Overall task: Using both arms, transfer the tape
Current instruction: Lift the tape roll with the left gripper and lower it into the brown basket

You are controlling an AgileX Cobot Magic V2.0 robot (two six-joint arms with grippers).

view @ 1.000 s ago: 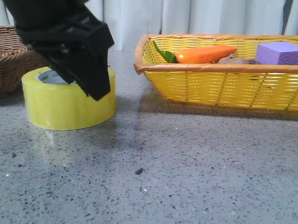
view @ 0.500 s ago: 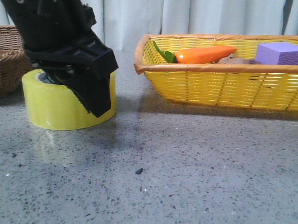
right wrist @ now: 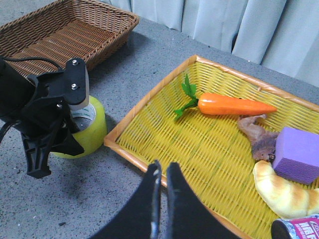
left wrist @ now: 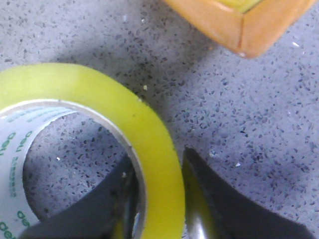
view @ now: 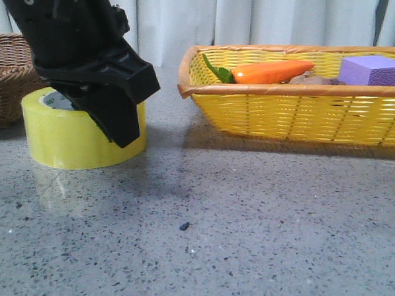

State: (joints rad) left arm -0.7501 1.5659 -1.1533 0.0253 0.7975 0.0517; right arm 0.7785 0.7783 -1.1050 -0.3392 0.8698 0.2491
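The tape, a wide yellow roll with a white core printed in green, sits on the speckled table at the left. My left gripper is shut on the roll's wall. In the left wrist view one finger is inside the core and the other finger is outside, with the tape squeezed between them. The right wrist view shows the tape partly hidden by the left arm. My right gripper is shut and empty, high above the near rim of the yellow basket. It is out of the front view.
A yellow wicker basket at the right holds a toy carrot, a purple foam block, a croissant and a can. A brown wicker basket stands behind the tape at the far left.
My left gripper has come down onto the tape and closed on its wall. The roll has shifted a little to the left with it.
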